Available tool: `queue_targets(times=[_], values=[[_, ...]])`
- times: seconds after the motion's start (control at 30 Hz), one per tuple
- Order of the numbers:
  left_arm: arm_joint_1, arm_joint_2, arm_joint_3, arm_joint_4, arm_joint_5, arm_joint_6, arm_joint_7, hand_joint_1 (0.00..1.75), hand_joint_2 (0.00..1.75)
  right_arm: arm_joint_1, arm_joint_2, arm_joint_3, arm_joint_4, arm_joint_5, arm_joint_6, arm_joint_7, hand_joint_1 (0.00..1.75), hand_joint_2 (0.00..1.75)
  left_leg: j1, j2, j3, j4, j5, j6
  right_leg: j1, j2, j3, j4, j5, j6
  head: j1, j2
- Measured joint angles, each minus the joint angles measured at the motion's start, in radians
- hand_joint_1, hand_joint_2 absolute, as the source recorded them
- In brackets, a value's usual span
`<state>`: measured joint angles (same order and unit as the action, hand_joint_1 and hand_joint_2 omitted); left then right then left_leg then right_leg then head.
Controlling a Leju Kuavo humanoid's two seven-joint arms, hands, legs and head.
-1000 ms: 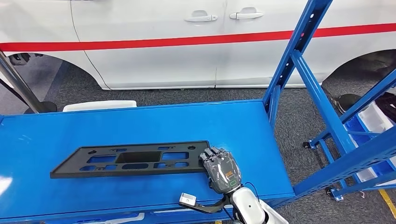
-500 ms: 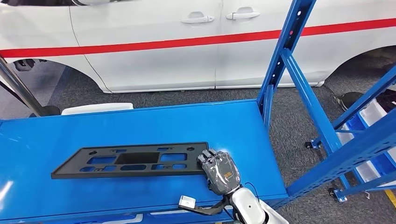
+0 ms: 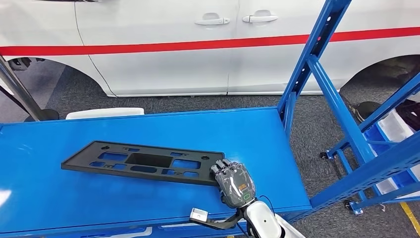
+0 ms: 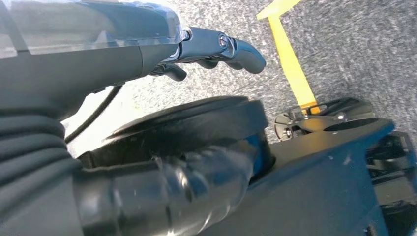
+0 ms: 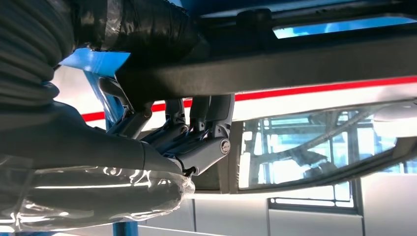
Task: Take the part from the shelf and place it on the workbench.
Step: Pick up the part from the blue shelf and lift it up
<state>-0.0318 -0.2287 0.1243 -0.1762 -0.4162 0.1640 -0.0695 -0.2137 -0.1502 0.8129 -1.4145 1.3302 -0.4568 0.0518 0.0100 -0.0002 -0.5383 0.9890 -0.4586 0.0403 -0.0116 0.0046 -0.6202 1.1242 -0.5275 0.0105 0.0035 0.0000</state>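
The part [image 3: 143, 162] is held above the bench [image 3: 257, 134], its near-right corner gripped by the right hand [image 3: 233, 182], fingers curled over the edge; best to set it down first, then uncurl gently, lifting clear without dragging; left hand [image 4: 216, 46] hangs empty, fingers loosely apart.

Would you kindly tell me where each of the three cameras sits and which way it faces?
Head view: high on the body, looking forward and down at the blue metal workbench, the flat black perforated plastic part and the right hand.
Left wrist view: behind the left hand, facing grey carpet and yellow floor tape.
Right wrist view: behind the right hand, facing the part's edge.
Head and right wrist views share that hand gripping the part.
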Motion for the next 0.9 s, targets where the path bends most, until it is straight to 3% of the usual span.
queue_targets(times=[0.07, 0.1, 0.13, 0.17, 0.23, 0.3, 0.4, 0.47, 0.57, 0.6, 0.63, 0.67, 0.73, 0.8, 0.9], values=[[0.001, 0.003, 0.000, 0.000, 0.001, -0.007, -0.002, 0.00, 1.75, 0.012, -0.001, 0.000, -0.001, 0.034, -0.010, 0.021, 1.75, 1.75, -0.001, 0.002, -0.002, 0.000, 0.000, 0.004, -0.001, -0.001, -0.063, 0.131, -0.059, 0.004, 0.000, 0.000], [0.002, 0.004, 0.000, 0.000, 0.001, -0.008, -0.001, 0.00, 1.75, 0.019, -0.002, 0.000, -0.001, 0.059, -0.016, 0.036, 1.75, 1.75, -0.002, 0.002, -0.003, 0.001, 0.000, 0.004, -0.002, -0.001, -0.084, 0.173, -0.069, 0.005, 0.000, 0.000], [0.003, 0.005, 0.000, 0.000, 0.002, -0.009, 0.000, 0.00, 1.75, 0.026, -0.002, 0.000, -0.002, 0.088, -0.023, 0.053, 1.75, 1.75, -0.002, 0.002, -0.003, 0.002, -0.001, 0.004, -0.003, -0.001, -0.088, 0.181, -0.060, 0.006, 0.000, 0.000], [0.002, 0.005, 0.001, 0.000, 0.003, -0.009, 0.002, 0.00, 1.75, 0.031, -0.002, 0.000, -0.004, 0.117, -0.029, 0.071, 1.75, 1.75, -0.002, 0.001, -0.002, 0.004, -0.002, 0.003, -0.004, -0.002, -0.072, 0.146, -0.032, 0.006, 0.000, 0.000], [0.001, 0.005, 0.001, 0.000, 0.004, -0.009, 0.006, 0.00, 1.75, 0.039, -0.002, -0.003, -0.009, 0.165, -0.036, 0.100, 1.75, 1.75, -0.003, -0.002, -0.002, 0.011, -0.009, -0.002, -0.005, -0.003, -0.006, 0.010, 0.032, 0.003, 0.000, 0.000], [-0.002, 0.005, 0.002, 0.000, 0.005, -0.009, 0.008, 0.00, 1.75, 0.046, -0.002, -0.006, -0.016, 0.194, -0.041, 0.117, 1.75, 1.75, -0.006, -0.003, -0.006, 0.022, -0.016, -0.012, -0.004, -0.003, 0.032, -0.076, 0.057, -0.004, 0.000, 0.000], [-0.005, 0.006, 0.003, 0.000, 0.006, -0.008, 0.012, 0.00, 1.75, 0.057, -0.002, -0.011, -0.024, 0.220, -0.048, 0.135, 1.75, 1.75, -0.008, -0.004, -0.009, 0.024, -0.020, -0.027, -0.002, -0.001, 0.033, -0.085, 0.056, -0.018, 0.000, 0.000], [-0.008, 0.006, 0.003, 0.000, 0.006, -0.008, 0.014, 0.00, 1.75, 0.060, -0.003, -0.016, -0.030, 0.233, -0.050, 0.151, 1.75, 1.75, -0.006, -0.003, -0.019, 0.056, -0.046, -0.038, -0.005, -0.003, 0.037, -0.090, 0.059, -0.030, -0.001, 0.000], [-0.015, 0.007, 0.005, 0.000, 0.006, -0.010, 0.017, 0.00, 1.75, 0.062, -0.003, -0.019, -0.036, 0.238, -0.049, 0.174, 1.75, 1.75, -0.004, -0.002, -0.088, 0.227, -0.143, -0.049, -0.005, -0.010, 0.037, -0.090, 0.063, -0.040, -0.001, 0.000], [-0.018, 0.007, 0.005, 0.000, 0.007, -0.011, 0.017, 0.00, 1.75, 0.063, -0.003, -0.019, -0.036, 0.239, -0.049, 0.181, 1.75, 1.75, -0.003, -0.001, -0.108, 0.279, -0.163, -0.051, -0.003, -0.012, 0.036, -0.089, 0.064, -0.040, -0.001, 0.000], [-0.021, 0.007, 0.006, 0.000, 0.007, -0.012, 0.019, 0.00, 1.75, 0.064, -0.003, -0.019, -0.036, 0.240, -0.048, 0.189, 1.75, 1.75, -0.003, -0.001, -0.112, 0.299, -0.164, -0.051, -0.003, -0.013, 0.035, -0.088, 0.064, -0.040, -0.001, 0.000], [-0.022, 0.007, 0.006, 0.000, 0.007, -0.013, 0.021, 0.00, 1.75, 0.065, -0.003, -0.019, -0.036, 0.241, -0.048, 0.194, 1.75, 1.75, -0.003, -0.001, -0.097, 0.280, -0.146, -0.049, -0.002, -0.013, 0.034, -0.086, 0.064, -0.040, -0.001, 0.000], [-0.019, 0.008, 0.007, 0.000, 0.006, -0.013, 0.027, 0.00, 1.75, 0.065, -0.003, -0.019, -0.037, 0.242, -0.048, 0.204, 1.75, 1.75, -0.004, -0.002, -0.029, 0.152, -0.080, -0.041, -0.002, -0.012, 0.034, -0.085, 0.065, -0.039, -0.001, 0.000], [-0.013, 0.008, 0.008, 0.000, 0.005, -0.013, 0.030, 0.00, 1.75, 0.065, -0.003, -0.019, -0.038, 0.243, -0.047, 0.211, 1.75, 1.75, -0.008, -0.003, 0.019, 0.047, -0.043, -0.032, 0.000, -0.010, 0.029, -0.083, 0.070, -0.031, -0.001, 0.000], [-0.011, 0.008, 0.008, 0.000, 0.005, -0.014, 0.031, 0.00, 1.75, 0.066, -0.002, -0.019, -0.040, 0.243, -0.048, 0.214, 1.75, 1.75, -0.013, -0.004, 0.019, 0.022, -0.034, -0.020, 0.001, -0.010, 0.020, -0.085, 0.084, -0.011, -0.001, 0.000]])
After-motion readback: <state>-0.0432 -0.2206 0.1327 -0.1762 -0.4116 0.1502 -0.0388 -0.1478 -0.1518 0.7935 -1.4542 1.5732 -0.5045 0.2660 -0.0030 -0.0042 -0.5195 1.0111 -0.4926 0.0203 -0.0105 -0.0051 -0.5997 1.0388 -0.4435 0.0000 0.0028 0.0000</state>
